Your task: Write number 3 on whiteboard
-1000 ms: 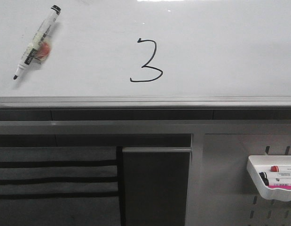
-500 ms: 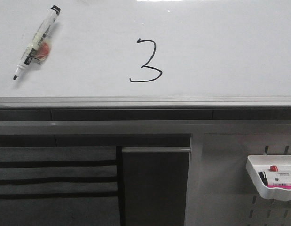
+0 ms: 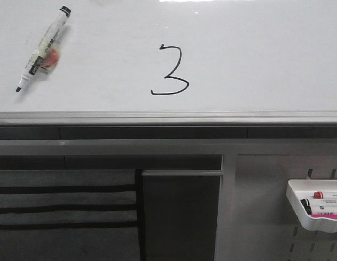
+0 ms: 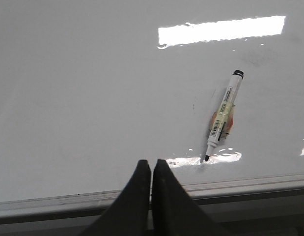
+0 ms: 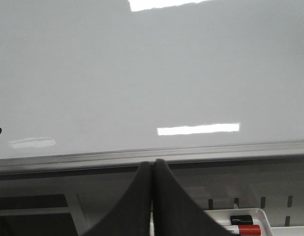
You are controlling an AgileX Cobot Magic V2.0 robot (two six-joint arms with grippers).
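The whiteboard [image 3: 255, 60] fills the upper part of the front view, with its grey frame edge [image 3: 168, 117] below. A black hand-drawn number 3 [image 3: 169, 70] is on it near the middle. An uncapped marker [image 3: 42, 48] sits in a clear and red holder on the board at the far left; it also shows in the left wrist view [image 4: 223, 115]. My left gripper [image 4: 151, 164] is shut and empty over the board's near edge, apart from the marker. My right gripper [image 5: 152, 164] is shut and empty below the board's frame [image 5: 152, 155]. Neither gripper shows in the front view.
A grey perforated panel [image 3: 266, 201] below the board at the right carries a white tray [image 3: 315, 209] with markers; the tray also shows in the right wrist view [image 5: 250, 221]. Dark shelving and a grey slatted panel [image 3: 65, 206] lie below left.
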